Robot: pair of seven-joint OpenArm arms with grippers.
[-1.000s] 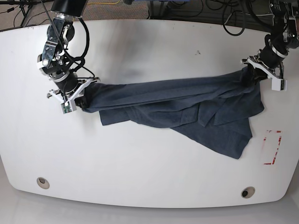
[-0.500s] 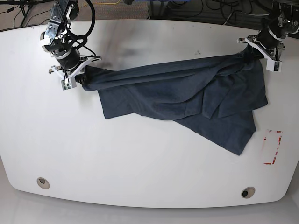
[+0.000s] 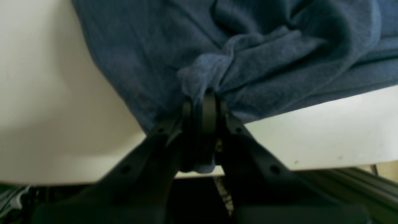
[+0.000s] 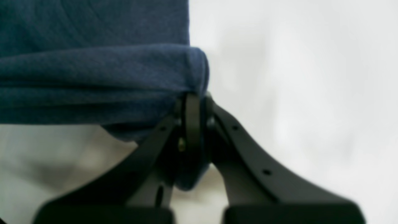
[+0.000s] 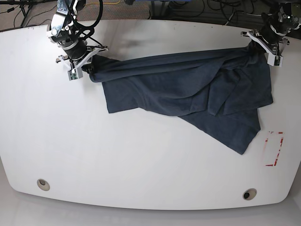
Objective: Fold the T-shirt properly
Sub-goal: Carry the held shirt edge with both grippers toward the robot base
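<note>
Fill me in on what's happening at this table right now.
Two robot arms are handling a dark blue T-shirt on a white table. The left pincer is clamped on a bunched edge at one end, the right pincer on the other end, near the table's far side. The cloth is stretched between them, its lower part draped in uneven, wrinkled layers on the table. It isn't folded yet.

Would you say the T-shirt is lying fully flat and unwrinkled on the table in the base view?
No, the T-shirt is bunched, with overlapping folds, stretched between both grippers.
</note>
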